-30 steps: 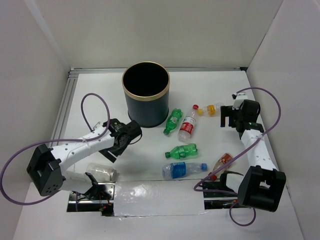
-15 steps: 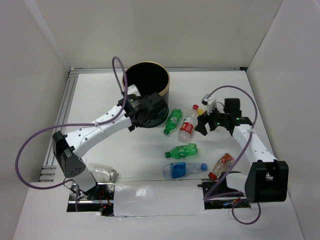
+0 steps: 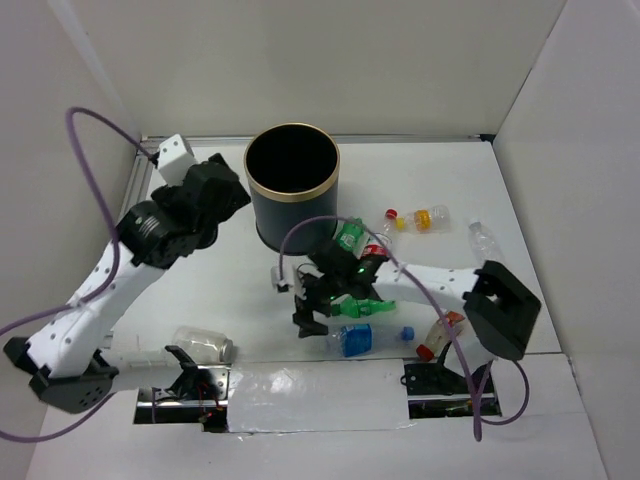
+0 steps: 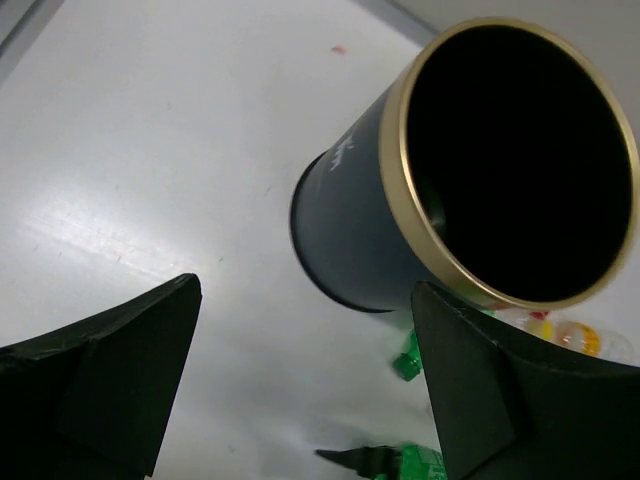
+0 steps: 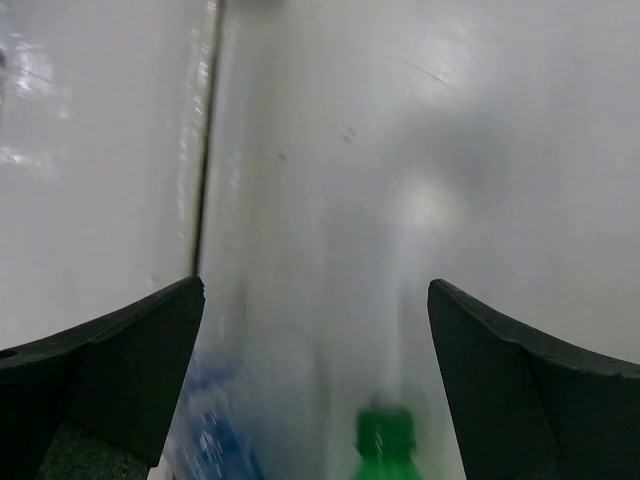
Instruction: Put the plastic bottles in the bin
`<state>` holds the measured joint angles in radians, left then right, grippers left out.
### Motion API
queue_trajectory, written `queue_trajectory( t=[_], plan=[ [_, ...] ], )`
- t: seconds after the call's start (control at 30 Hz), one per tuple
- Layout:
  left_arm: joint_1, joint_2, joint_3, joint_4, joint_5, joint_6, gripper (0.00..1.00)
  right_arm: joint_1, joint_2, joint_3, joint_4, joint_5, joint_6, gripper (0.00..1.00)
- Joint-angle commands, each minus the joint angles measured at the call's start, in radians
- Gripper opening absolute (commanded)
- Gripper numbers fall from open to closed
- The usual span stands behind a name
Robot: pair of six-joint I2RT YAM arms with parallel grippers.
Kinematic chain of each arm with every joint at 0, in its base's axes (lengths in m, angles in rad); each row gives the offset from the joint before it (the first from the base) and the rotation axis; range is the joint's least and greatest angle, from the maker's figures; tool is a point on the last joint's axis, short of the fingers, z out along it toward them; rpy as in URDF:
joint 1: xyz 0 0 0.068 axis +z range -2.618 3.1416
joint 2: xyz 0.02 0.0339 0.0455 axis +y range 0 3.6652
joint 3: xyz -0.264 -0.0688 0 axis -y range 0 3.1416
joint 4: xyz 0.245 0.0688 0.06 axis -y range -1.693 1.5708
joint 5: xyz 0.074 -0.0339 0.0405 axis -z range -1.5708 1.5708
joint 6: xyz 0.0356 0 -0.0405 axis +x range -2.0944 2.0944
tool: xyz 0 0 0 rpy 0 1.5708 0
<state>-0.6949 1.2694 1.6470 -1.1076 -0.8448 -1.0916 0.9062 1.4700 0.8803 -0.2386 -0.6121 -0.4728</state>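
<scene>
While the right hand [image 5: 315,290] gapes, a green bottle [image 5: 385,446] sits half cropped.

Overhead plus close left wrist: shared bin [image 3: 290,228] [image 4: 345,240]

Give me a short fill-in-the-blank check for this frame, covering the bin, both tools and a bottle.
The bin has a thin rim coloured ___.
Seen from above, the left tool is on the ___ side of the bin.
In the right wrist view, the bottle cap below the right tool is ___.
Both tools have their fingers spread ___, holding nothing.
Missing words: gold; left; green; open.
</scene>
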Motion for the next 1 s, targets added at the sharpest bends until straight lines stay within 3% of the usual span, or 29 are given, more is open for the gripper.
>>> queue_trajectory(
  t=[0.0, 0.03, 0.13, 0.4, 0.97],
  plan=[
    [0.018, -0.135, -0.078, 0.327, 0.036, 0.22, 0.99, 0.098, 0.097, 0.109, 0.107, 0.034, 0.092, 0.99],
    [0.018, -0.168, -0.101, 0.386, 0.058, 0.313, 0.99, 0.117, 0.122, 0.14, 0.117, 0.034, 0.144, 0.99],
    [0.029, -0.267, -0.159, 0.486, 0.125, 0.392, 0.99, 0.151, 0.22, 0.284, 0.102, 0.003, 0.246, 0.99],
    [0.051, -0.347, -0.203, 0.46, 0.161, 0.392, 0.99, 0.281, 0.427, 0.61, 0.042, 0.008, 0.433, 0.98],
    [0.06, -0.409, -0.242, 0.44, 0.181, 0.412, 0.99, 0.393, 0.725, 0.839, 0.051, 0.316, 0.491, 1.0]
  ],
)
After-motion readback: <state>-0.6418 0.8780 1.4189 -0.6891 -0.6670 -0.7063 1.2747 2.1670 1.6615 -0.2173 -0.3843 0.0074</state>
